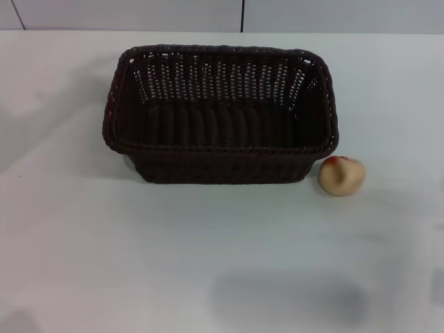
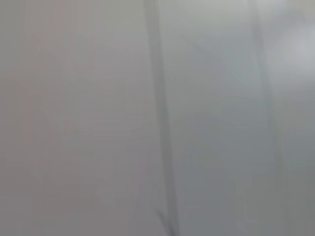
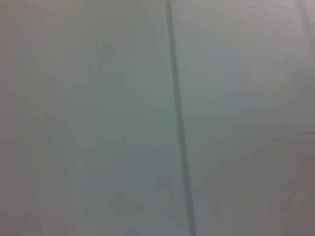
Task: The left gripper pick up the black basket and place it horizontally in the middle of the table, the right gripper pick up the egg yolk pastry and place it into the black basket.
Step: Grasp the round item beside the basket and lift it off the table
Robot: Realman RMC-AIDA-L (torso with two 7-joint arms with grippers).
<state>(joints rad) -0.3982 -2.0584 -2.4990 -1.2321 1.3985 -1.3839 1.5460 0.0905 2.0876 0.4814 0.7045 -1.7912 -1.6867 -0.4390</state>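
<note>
Black basket [image 1: 220,114] sits empty mid-tabletop [image 1: 83,243], its long axis already crosswise to the robot. Egg yolk pastry [image 1: 341,175] lies just beside its near right corner, so it looks nearer the right arm. Neither pincer shows in any view, so their state and bearing cannot be told.

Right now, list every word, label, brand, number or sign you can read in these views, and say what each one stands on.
None: no readable text in any view.
The black basket shows only plain weave, with no tag or label.
The egg yolk pastry carries an orange-red patch, not a mark or lettering.
The table is bare white.
Both wrist views show only blurred pale surfaces with dark lines, and no gripper is in view.
</note>
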